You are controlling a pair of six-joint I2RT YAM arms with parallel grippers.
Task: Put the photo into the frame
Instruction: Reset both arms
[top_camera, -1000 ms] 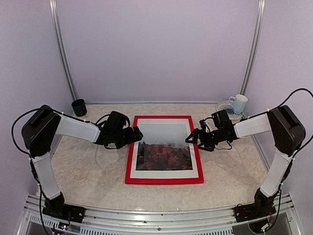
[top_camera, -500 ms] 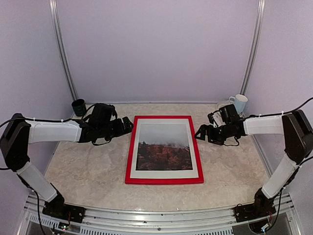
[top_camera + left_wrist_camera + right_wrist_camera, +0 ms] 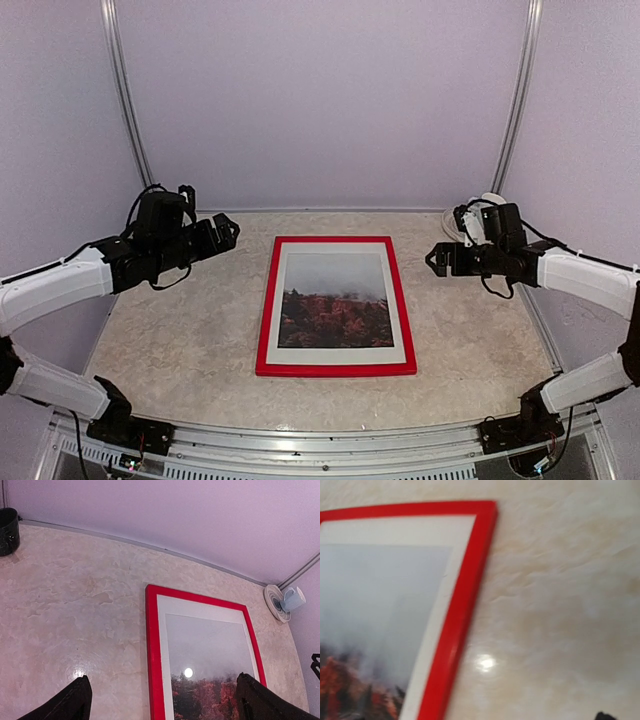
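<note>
While one photo [image 3: 335, 300] lies in one frame [image 3: 262, 340] | left fingers [image 3: 70, 705] apart | right fingers [image 3: 436, 253] seemingly apart | dark mug [image 3: 7, 522], blue mug [image 3: 294, 600]

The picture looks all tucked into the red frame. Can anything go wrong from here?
Maybe. The right gripper hovers open close to the blue mug on its plate and might bump it. The left gripper is near the dark mug, so the same worry. The photo looks seated in the frame.
</note>
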